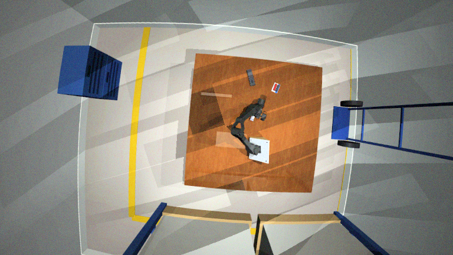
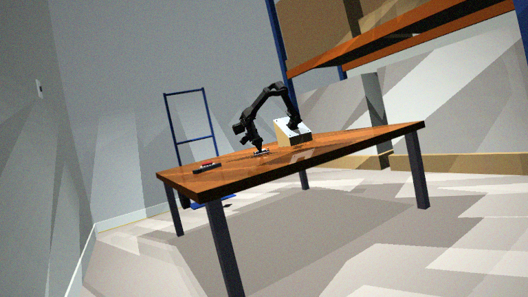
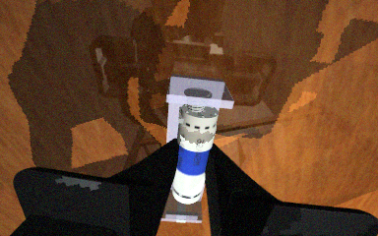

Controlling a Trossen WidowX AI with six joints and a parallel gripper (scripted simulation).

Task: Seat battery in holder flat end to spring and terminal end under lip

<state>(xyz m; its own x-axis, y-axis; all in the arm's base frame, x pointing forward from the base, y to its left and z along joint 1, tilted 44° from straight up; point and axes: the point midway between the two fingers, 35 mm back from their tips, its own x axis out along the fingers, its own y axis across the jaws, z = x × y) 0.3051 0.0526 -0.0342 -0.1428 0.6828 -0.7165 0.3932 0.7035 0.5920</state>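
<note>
On an orange wooden table point(image 3: 315, 147), a white cylindrical battery with a blue band point(image 3: 194, 156) is pinched by the black gripper point(image 3: 193, 169) over a pale grey holder point(image 3: 199, 95); it should be lowered level, gently.

Grey walls point(image 2: 116, 45) all round, crossed by broad slanting bands of light and shade, above a pale floor point(image 2: 370, 247) patched the same way, with a yellow line point(image 1: 137, 105) painted along the left side in the top view. Mid-room, an orange-brown wooden table point(image 2: 350, 138) on dark legs; behind it on the right, tall shelving point(image 2: 389, 25) with blue uprights, orange beams and large brown boxes. Far off behind the table, a blue hand truck point(image 2: 188, 122) against the wall, and in the top view a blue cabinet point(image 1: 88, 71) at the left.
</note>
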